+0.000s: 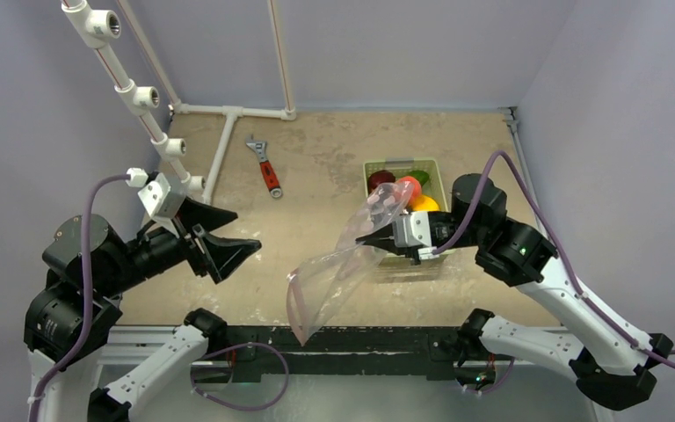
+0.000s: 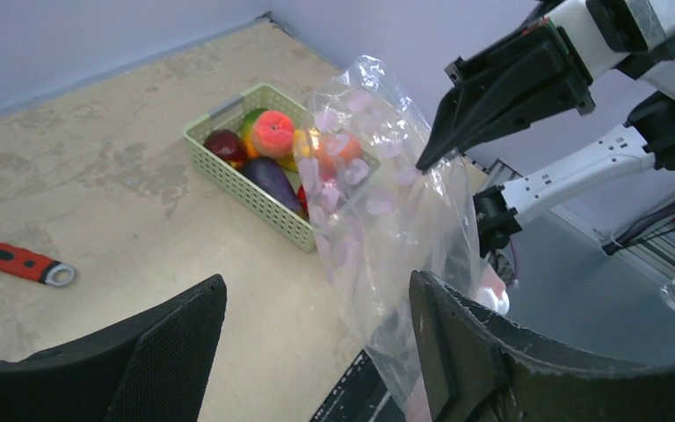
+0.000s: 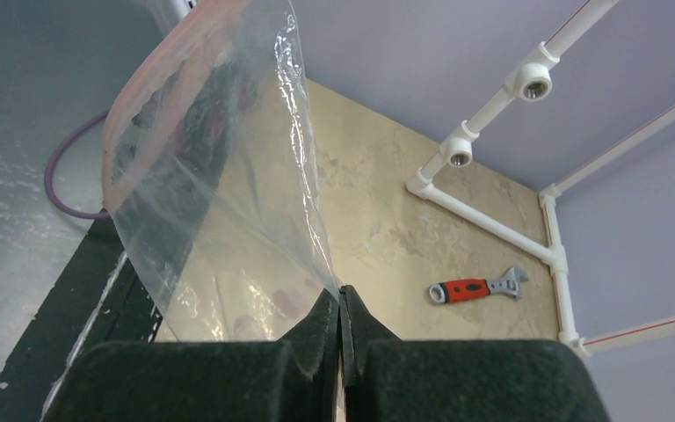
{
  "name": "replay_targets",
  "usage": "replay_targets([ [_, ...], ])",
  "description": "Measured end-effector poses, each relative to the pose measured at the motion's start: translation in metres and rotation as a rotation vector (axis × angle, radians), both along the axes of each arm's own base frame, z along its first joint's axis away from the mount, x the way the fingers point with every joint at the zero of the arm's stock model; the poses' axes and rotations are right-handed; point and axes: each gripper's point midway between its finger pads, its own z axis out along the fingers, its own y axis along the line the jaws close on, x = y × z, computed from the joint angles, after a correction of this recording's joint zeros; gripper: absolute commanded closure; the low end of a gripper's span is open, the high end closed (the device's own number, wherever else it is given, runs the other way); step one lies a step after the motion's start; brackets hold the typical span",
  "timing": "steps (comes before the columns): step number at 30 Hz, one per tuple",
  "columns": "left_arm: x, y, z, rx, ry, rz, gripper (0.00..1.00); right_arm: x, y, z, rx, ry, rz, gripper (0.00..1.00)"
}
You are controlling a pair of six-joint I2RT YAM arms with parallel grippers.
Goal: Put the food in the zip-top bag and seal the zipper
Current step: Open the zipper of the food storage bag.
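Nearest, a clear plastic bag [image 1: 338, 268] hangs over the near edge of the bench [image 1: 316, 158]. Its pink zipper strip [image 1: 294, 303] is at the low, near end, and the mouth droops slack. Right hand [image 1: 366, 239]: fully closed, pinching the film about midway along its length. Left hand [image 1: 243, 230]: wide open and empty, aimed at the bag from the left and apart from it. Judged handling: the film is very light, limp and slippery, and will fold rather than stand. The stiffer zipper strip looks the best place to take hold, so the mouth can be spread. Farther right, the toy food [image 1: 409, 186] lies in a green basket [image 1: 400, 162]; none shows inside the bag. Farthest lie a red-handled wrench [image 1: 266, 171] and white pipes [image 1: 228, 141].
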Motion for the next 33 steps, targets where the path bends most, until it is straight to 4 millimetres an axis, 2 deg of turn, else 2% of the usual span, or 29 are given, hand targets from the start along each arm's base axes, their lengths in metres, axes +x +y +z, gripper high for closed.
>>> replay_targets([
  [10, -0.017, -0.002, -0.038, 0.002, 0.101, -0.049, 0.25, 0.002, 0.002, 0.013, 0.036, 0.033, -0.023, 1.00],
  [20, -0.040, -0.001, -0.045, -0.033, 0.111, -0.103, 0.26, 0.009, 0.007, 0.039, 0.099, 0.066, -0.064, 1.00],
  [33, -0.043, -0.006, -0.059, -0.038, 0.161, -0.134, 0.23, 0.016, 0.009, 0.065, 0.167, 0.087, -0.109, 1.00],
])
